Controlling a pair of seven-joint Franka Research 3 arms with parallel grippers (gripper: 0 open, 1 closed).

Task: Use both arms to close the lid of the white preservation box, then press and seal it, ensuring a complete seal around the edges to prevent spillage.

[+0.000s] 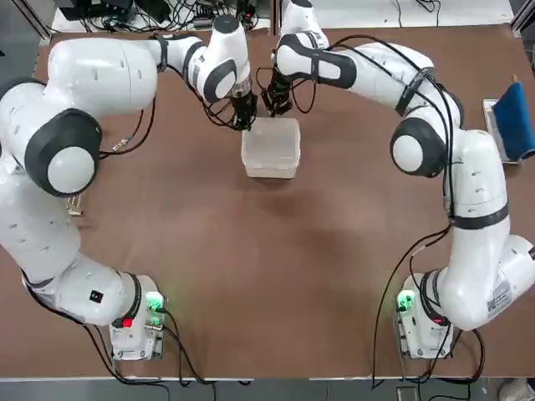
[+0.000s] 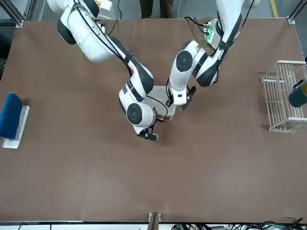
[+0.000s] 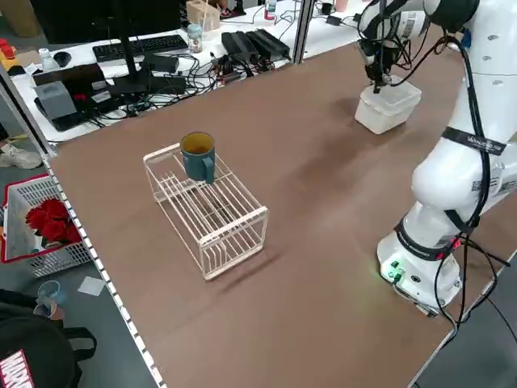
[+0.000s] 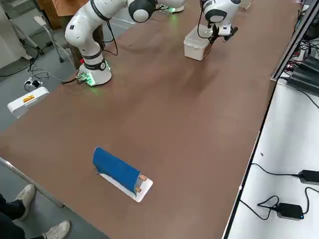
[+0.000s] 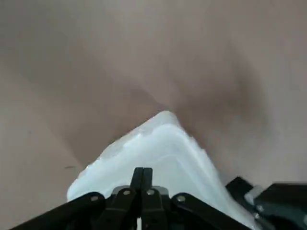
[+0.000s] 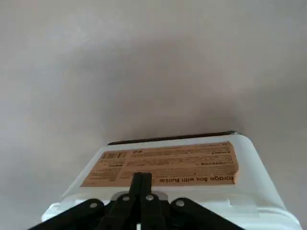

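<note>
Top view: box (image 1: 271, 147) with lid (image 1: 272, 138) down, mid-table toward the far edge; left gripper (image 1: 243, 117) and right gripper (image 1: 277, 104) at its far rim, side by side, jaws shut and empty; front view: both grippers over the box (image 2: 160, 94), rack (image 2: 283, 96) at the table's side; left side view: cup (image 3: 198, 154) on the rack (image 3: 212, 208), well apart from the box (image 3: 388, 106); right side view: blue-topped tray (image 4: 119, 172) near the table's edge; left wrist view: closed fingers (image 5: 142, 182) above the lid (image 5: 158, 153); right wrist view: closed fingers (image 6: 141, 184) beside an orange label (image 6: 163, 163)
</note>
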